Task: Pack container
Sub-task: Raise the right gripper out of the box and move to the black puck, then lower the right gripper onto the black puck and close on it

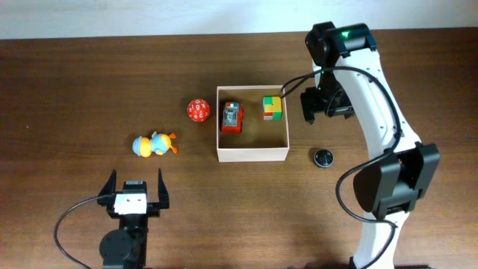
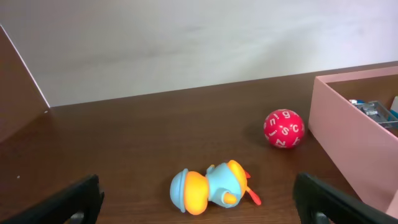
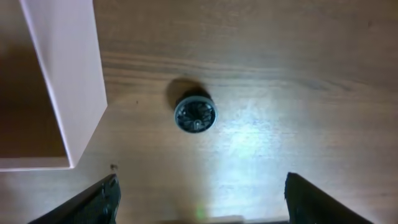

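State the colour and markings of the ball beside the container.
Red ball with white characters; left wrist view shows it best.

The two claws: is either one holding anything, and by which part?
Nothing is held. The left gripper stands open and empty before the duck toy; the right gripper hangs open beside the container, near a small black wheel.

Container (image 1: 252,155): square, shallow, open-topped box with white outer walls and a tan cardboard floor. Sits upright and flat on the brown wooden table (image 1: 75,75), near its middle. Contents: one red toy car (image 1: 231,118) toward the left wall in the overhead view, and one multicoloured block cube (image 1: 272,107) in the far right corner.
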